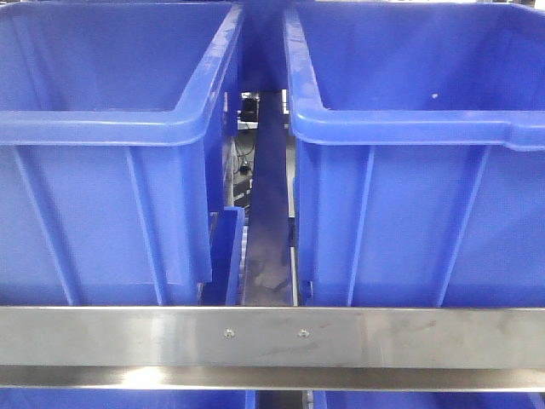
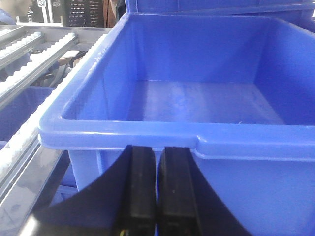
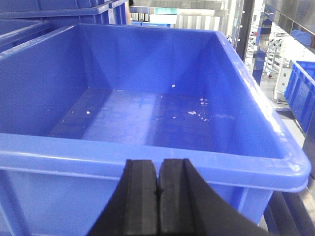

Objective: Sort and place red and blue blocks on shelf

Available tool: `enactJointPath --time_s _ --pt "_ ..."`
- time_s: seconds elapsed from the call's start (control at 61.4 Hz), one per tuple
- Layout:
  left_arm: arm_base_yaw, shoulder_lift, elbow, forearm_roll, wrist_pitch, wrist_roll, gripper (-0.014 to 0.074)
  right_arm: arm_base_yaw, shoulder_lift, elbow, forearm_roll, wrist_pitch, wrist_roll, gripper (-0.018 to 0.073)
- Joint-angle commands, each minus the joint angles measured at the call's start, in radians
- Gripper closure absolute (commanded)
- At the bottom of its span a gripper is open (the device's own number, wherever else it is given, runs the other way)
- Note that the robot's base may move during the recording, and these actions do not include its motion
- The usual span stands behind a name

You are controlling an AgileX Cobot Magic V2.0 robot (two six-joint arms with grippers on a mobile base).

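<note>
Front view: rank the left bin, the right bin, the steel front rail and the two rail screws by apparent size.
1. Left bin and right bin: look alike, both cropped, so unranked.
2. Steel front rail.
3. Two rail screws, alike and tiny.

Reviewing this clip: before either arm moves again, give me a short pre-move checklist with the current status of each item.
1. Left claw empty: ok, jaws shut together with nothing between them.
2. Right claw empty: ok, jaws shut together too.
3. Red or blue block located: not ok, none shows in any view.
4. Left bin free of objects: ok, bare floor in the left wrist view.
5. Right bin free of objects: ok, only small pale specks on its floor.
6. Both bins seated behind the shelf rail: ok in the front view, side by side with a gap between.
</note>
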Motion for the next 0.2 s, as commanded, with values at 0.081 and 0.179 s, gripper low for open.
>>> enactJointPath --time_s 0.081,0.179 --pt "-0.001 -0.014 0.025 -0.001 -0.09 -0.009 0.0474 -0.002 -0.02 -0.023 -0.012 -0.092 -0.005 0.0511" --pt "-0.001 -0.014 0.025 -0.001 -0.09 -0.009 0.0474 -0.002 -0.02 -0.023 -0.012 -0.092 -0.005 0.0511"
